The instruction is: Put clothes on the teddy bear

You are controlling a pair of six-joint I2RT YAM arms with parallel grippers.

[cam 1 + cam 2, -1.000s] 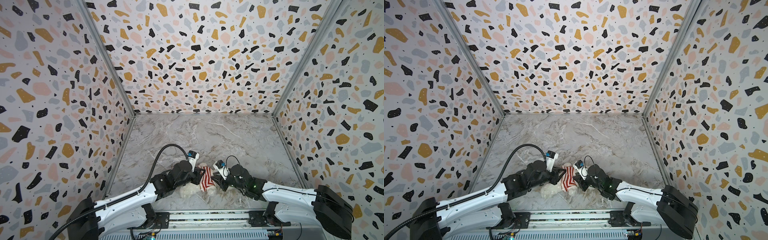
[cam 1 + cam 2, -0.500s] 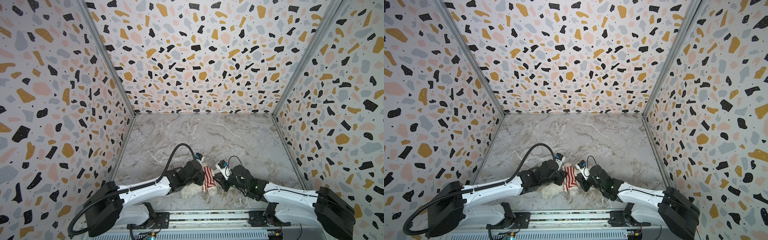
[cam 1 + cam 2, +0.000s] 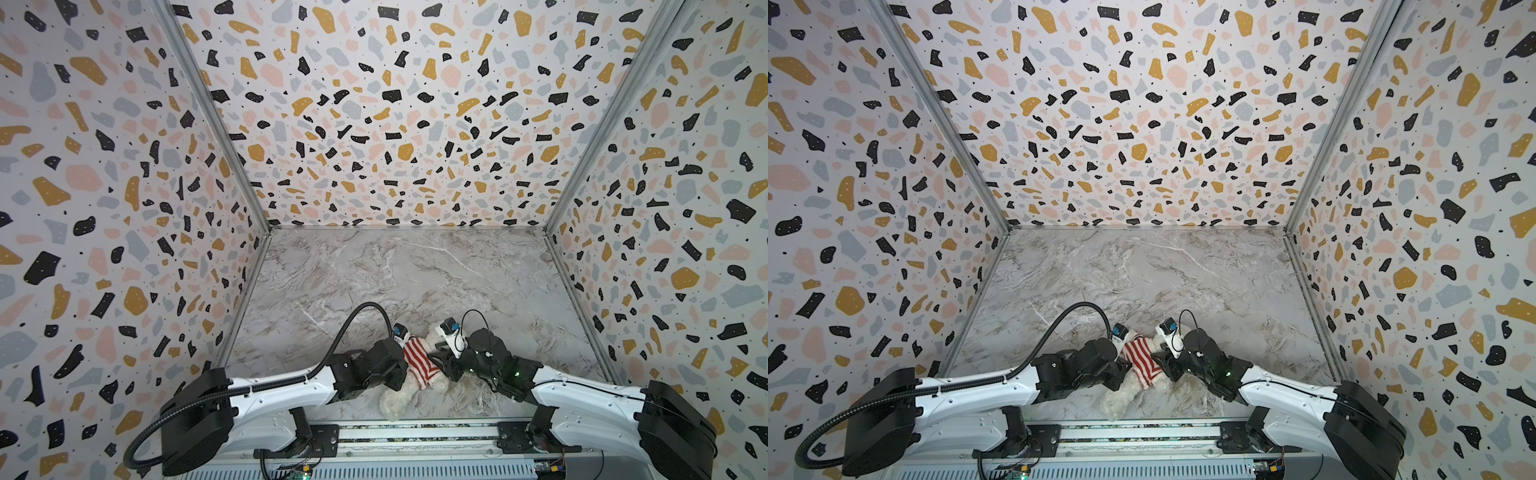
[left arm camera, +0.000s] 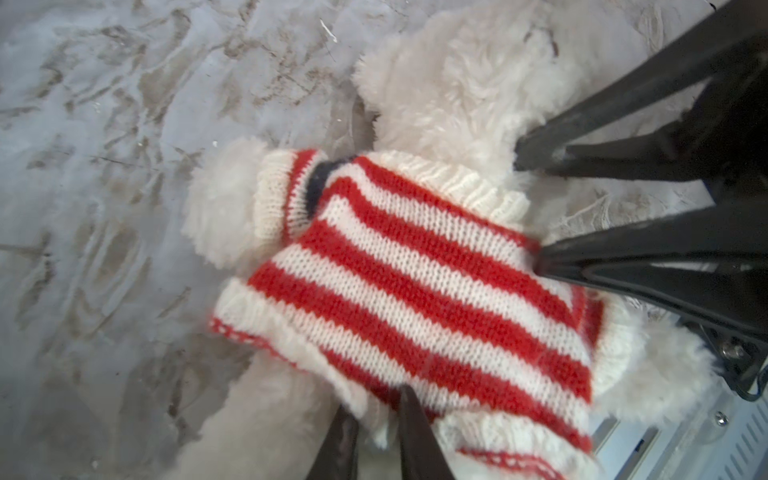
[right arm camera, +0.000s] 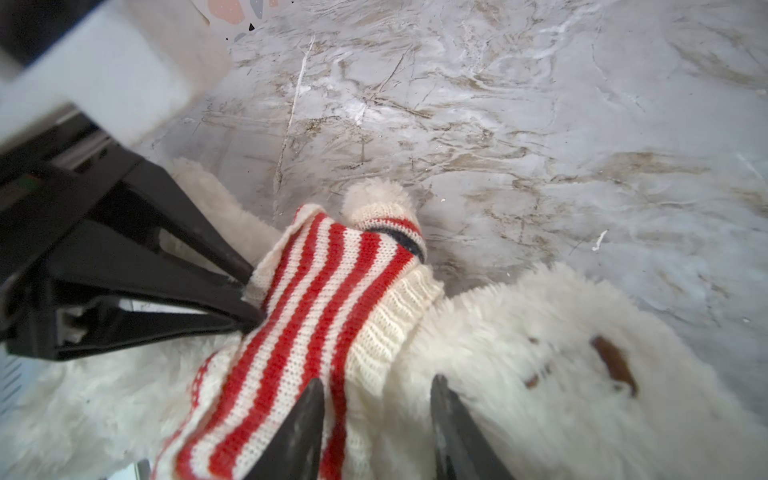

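The teddy bear (image 3: 395, 405) is lying in a striped sweater (image 3: 417, 361) on the table (image 3: 415, 282) just behind the rail (image 3: 415, 428), while the left gripper (image 4: 372, 399) is pinching the hem (image 4: 257, 336) nearer the rail and the right gripper (image 5: 376, 378) is gaping around the collar (image 4: 469, 183).

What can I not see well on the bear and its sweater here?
- The teddy bear face: right wrist view, blurred; in both top views too small, partly behind the right gripper.
- The sweater hem: left wrist view, partly covered by the left gripper.
- Its legs: left wrist view, blurred, cut off by the edge.
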